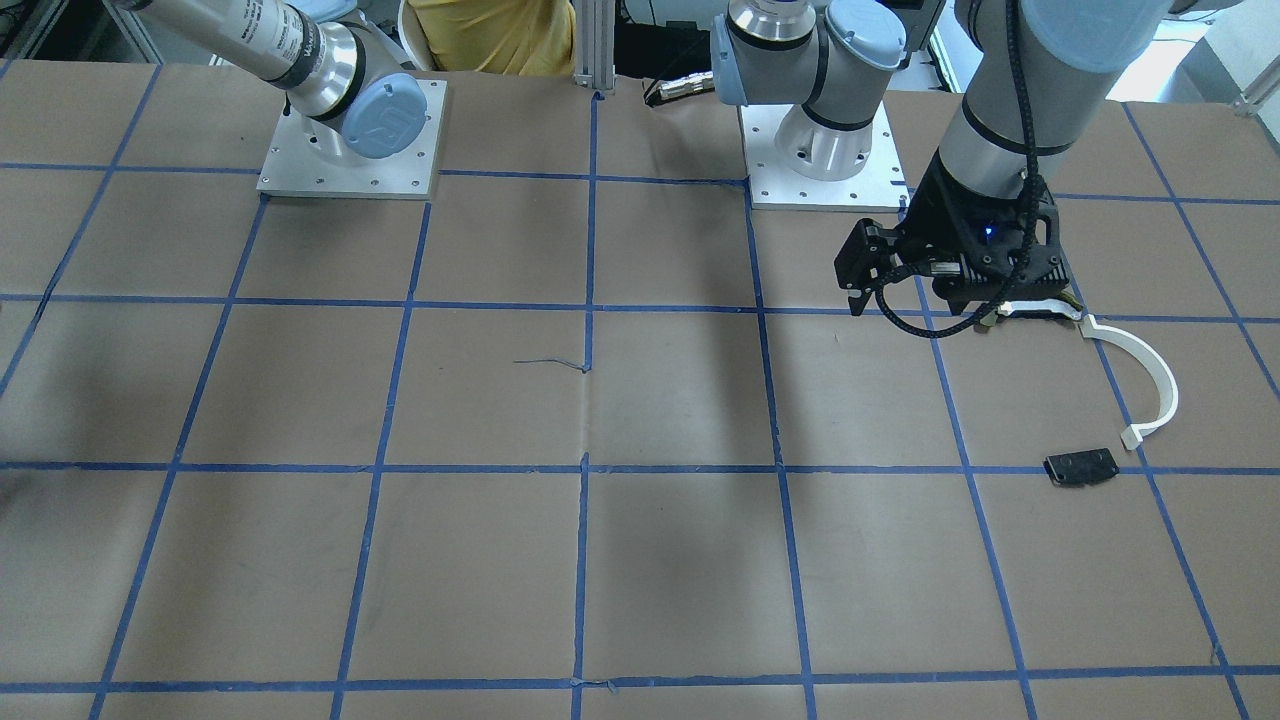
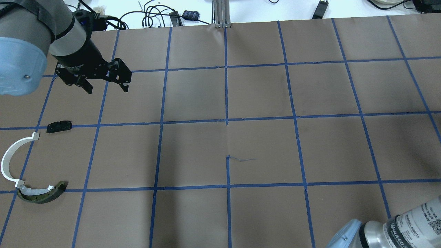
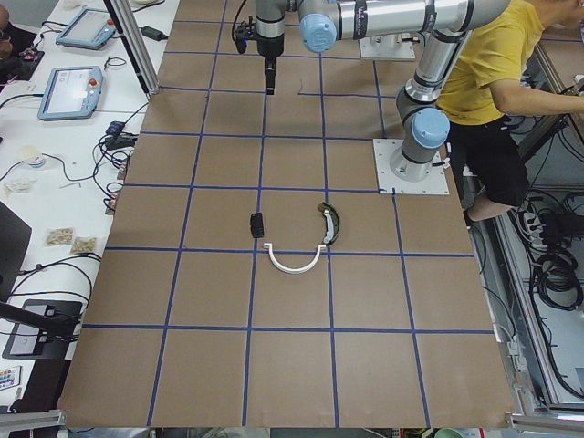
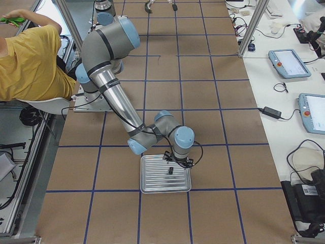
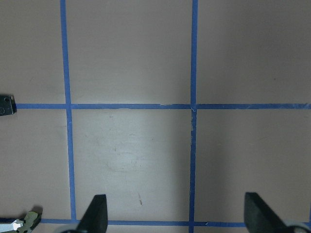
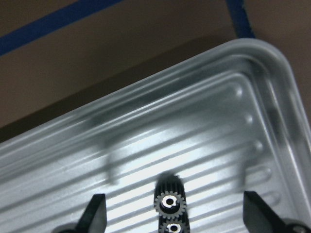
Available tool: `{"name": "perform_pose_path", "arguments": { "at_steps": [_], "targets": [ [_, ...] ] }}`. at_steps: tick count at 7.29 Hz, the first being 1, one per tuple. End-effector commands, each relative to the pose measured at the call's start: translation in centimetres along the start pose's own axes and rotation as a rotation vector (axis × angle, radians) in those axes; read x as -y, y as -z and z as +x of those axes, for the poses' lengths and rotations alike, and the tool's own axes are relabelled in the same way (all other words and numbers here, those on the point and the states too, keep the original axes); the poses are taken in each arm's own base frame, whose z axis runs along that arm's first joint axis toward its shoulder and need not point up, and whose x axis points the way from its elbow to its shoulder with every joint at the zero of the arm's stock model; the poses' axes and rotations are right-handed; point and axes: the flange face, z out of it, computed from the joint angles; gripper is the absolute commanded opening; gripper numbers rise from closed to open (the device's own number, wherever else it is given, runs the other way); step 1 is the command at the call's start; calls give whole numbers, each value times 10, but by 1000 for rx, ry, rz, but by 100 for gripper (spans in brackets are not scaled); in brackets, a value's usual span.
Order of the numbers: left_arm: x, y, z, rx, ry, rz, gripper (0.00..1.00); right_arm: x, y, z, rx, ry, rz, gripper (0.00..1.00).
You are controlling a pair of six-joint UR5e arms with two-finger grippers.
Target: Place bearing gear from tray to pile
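Observation:
A small dark bearing gear [image 6: 168,201] lies in the ribbed silver tray [image 6: 146,121]. My right gripper [image 6: 174,216] is open just above the gear, one finger on each side. The gear [image 4: 171,171] and tray [image 4: 152,185] also show in the exterior right view. The pile lies at my left: a white curved arc [image 2: 10,162], a dark curved piece [image 2: 41,194] and a flat black plate [image 2: 59,126]. My left gripper [image 2: 105,84] is open and empty, raised above the table beyond the black plate.
The table is brown paper with a blue tape grid [image 2: 226,120]. The two arm bases [image 1: 350,150] stand at the robot's edge. A person in yellow [image 4: 30,61] sits behind the robot. Pendants and cables [image 3: 68,91] lie along the far side.

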Motion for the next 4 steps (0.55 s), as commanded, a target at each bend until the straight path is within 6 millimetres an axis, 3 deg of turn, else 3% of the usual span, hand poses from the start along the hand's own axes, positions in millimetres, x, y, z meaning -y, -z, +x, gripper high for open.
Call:
{"name": "perform_pose_path", "arguments": {
  "at_steps": [1, 2, 3, 4],
  "targets": [
    [2, -4, 1, -2, 0, -6, 100, -5, -8, -6, 15, -17, 9, 68],
    [2, -4, 1, -2, 0, -6, 100, -3, -9, -8, 19, -17, 11, 65],
    [2, -4, 1, -3, 0, -4, 100, -3, -8, -8, 19, -26, 11, 52],
    [3, -6, 2, -4, 0, -9, 100, -3, -7, -8, 17, -46, 11, 31]
  ]
}}
